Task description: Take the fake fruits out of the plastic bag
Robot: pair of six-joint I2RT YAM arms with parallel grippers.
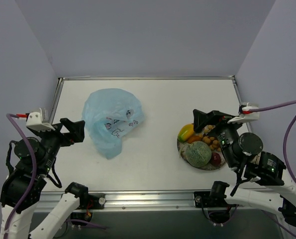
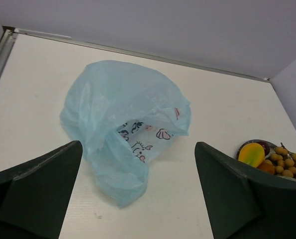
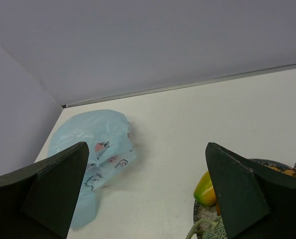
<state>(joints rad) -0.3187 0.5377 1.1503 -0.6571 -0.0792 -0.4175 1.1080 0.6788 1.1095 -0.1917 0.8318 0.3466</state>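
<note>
The light-blue plastic bag (image 1: 111,122) lies crumpled and flat on the table's left half, its flower-printed white panel showing; it also shows in the left wrist view (image 2: 123,114) and the right wrist view (image 3: 85,144). The fake fruits sit on a speckled grey plate (image 1: 183,149) at the right: yellow-orange mango (image 1: 186,132), green netted melon (image 1: 199,153), dark red fruit (image 1: 216,158), bunch of orange-tan balls (image 1: 215,143), small orange piece (image 1: 194,139). My left gripper (image 1: 74,130) is open and empty, left of the bag. My right gripper (image 1: 206,119) is open and empty, above the plate's far side.
White table with a raised metal rim (image 1: 148,77) at the back and grey walls on three sides. Bare table surface (image 1: 157,129) lies between the bag and the plate. The arm bases and cables are at the near edge.
</note>
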